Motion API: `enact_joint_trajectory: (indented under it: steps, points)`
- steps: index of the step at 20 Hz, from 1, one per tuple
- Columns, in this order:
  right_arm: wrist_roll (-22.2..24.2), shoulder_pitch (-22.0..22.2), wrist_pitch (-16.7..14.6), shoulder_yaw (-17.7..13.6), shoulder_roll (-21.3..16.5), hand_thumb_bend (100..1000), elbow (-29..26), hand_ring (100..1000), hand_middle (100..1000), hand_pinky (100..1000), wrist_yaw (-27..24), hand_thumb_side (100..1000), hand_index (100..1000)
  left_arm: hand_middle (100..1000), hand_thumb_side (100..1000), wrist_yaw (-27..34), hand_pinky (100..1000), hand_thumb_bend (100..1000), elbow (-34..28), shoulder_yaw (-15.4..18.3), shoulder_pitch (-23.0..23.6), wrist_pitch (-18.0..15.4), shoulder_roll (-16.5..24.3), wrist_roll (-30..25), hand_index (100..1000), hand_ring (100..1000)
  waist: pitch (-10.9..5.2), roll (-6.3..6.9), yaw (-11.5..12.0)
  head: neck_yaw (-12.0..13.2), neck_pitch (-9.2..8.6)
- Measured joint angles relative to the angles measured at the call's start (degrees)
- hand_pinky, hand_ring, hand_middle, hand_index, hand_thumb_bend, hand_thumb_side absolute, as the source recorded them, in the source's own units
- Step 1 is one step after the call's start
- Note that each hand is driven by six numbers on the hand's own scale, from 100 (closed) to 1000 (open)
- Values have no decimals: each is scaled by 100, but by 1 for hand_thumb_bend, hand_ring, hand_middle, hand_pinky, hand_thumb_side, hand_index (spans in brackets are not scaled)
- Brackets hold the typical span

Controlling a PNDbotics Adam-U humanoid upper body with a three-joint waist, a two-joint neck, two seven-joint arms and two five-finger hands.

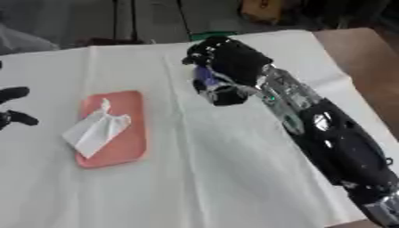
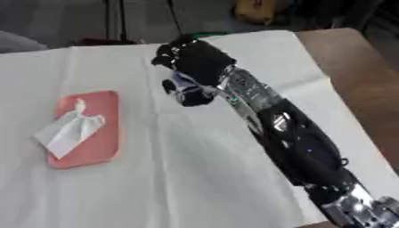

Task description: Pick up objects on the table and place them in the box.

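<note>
My right arm reaches from the lower right to the middle of the white cloth. Its hand is curled over a small purple and white thing, which is mostly hidden by the fingers. To the left lies a flat pink tray with a white tissue lying on it. My left hand shows only at the left edge of the left eye view, left of the tray and apart from it, with its fingers spread. No box is in view.
The cloth covers most of a brown table, which is bare along the right side. Dark legs and a yellow thing stand beyond the far edge.
</note>
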Motion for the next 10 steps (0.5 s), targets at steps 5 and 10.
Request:
enact_joint_trajectory:
  steps: [5, 10]
  points:
    - [6, 442, 350, -271, -84, 100, -574, 742, 749, 747, -463, 523, 817, 963, 902, -98, 574, 161, 41, 61, 54, -20, 0, 99, 955, 814, 0, 39, -151, 117, -4]
    - [-4, 853, 685, -451, -87, 100, -1086, 721, 733, 717, -930, 527, 811, 975, 905, -178, 576, 158, 72, 98, 102, -43, -1, 173, 956, 834, 0, 130, -284, 275, -33]
